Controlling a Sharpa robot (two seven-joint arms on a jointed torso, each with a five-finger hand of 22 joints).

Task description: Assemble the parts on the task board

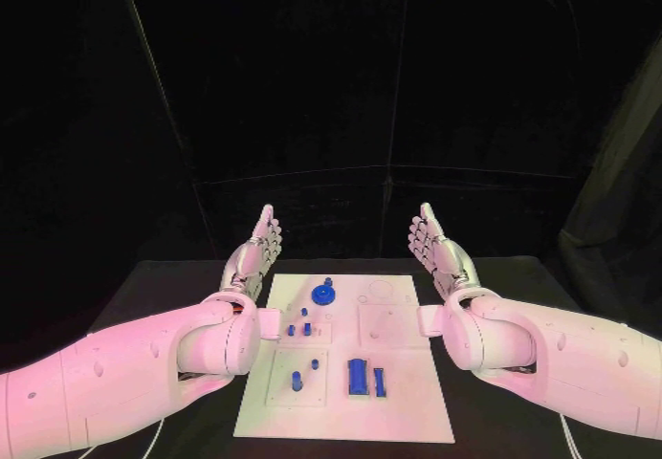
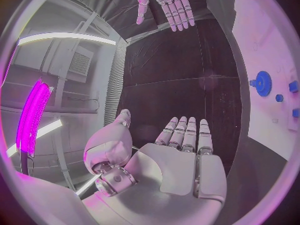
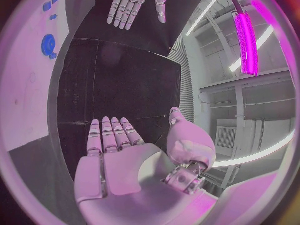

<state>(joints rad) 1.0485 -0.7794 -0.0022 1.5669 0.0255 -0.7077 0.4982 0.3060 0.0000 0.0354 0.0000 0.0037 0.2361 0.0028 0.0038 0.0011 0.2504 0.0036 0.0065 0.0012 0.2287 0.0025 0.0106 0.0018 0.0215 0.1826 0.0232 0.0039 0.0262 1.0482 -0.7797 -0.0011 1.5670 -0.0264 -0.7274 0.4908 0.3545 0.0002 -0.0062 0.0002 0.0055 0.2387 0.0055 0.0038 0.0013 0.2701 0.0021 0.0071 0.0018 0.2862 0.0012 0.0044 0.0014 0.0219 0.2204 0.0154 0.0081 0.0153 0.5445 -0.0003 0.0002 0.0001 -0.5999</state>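
Board point(image 1: 414, 402) lengthwise (away from robot)

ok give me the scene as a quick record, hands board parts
left hand: open, fingers straight, raised beside the board's left edge, holding nothing
right hand: open, fingers straight, raised beside the board's right edge, holding nothing
task board: white plate on the black table, between the two arms
parts: blue gear near the far end, blue block near the near end, small blue pieces between
contact: neither hand touches the board or any part
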